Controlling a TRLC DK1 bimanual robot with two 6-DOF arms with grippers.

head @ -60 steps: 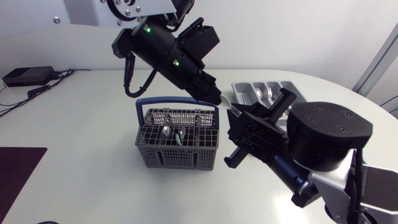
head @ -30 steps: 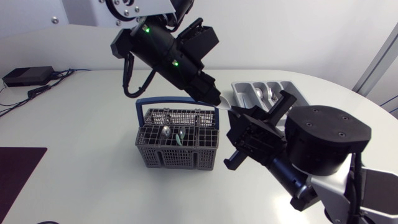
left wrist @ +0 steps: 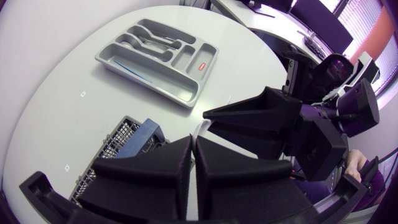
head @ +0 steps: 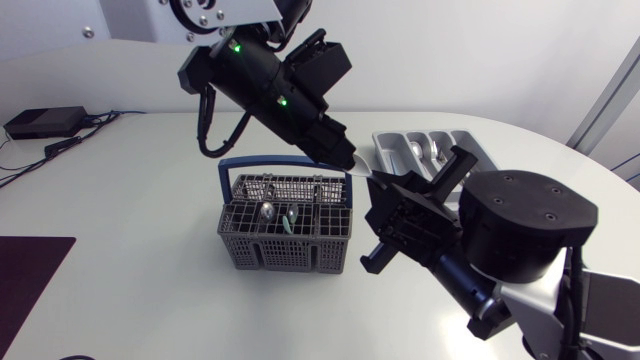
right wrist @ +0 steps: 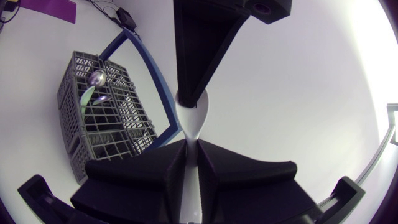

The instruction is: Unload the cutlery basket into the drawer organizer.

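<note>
Above the right end of the grey cutlery basket [head: 285, 238], my left gripper [head: 345, 160] is shut on a white plastic utensil [head: 365, 172]. My right gripper [head: 385, 182] meets it tip to tip. In the right wrist view the utensil [right wrist: 193, 118] runs between the right gripper's [right wrist: 191, 148] closed fingers, and its wide end sits in the left gripper's fingers [right wrist: 198, 74]. The left wrist view shows my left gripper [left wrist: 193, 142] shut, with the white utensil [left wrist: 200, 127] at its tips. A metal spoon [head: 267, 210] and a green utensil [head: 288, 222] stand in the basket. The grey drawer organizer [head: 478, 146] lies at the back right.
The basket's blue handle [head: 285, 161] stands upright just under the two grippers. Several spoons [head: 425, 150] lie in the organizer. A black box with cables [head: 45, 122] sits at the far left, and a dark mat [head: 30, 270] lies at the front left.
My right arm has shifted slightly and its fingers have closed in on the white utensil. The left arm has kept still.
</note>
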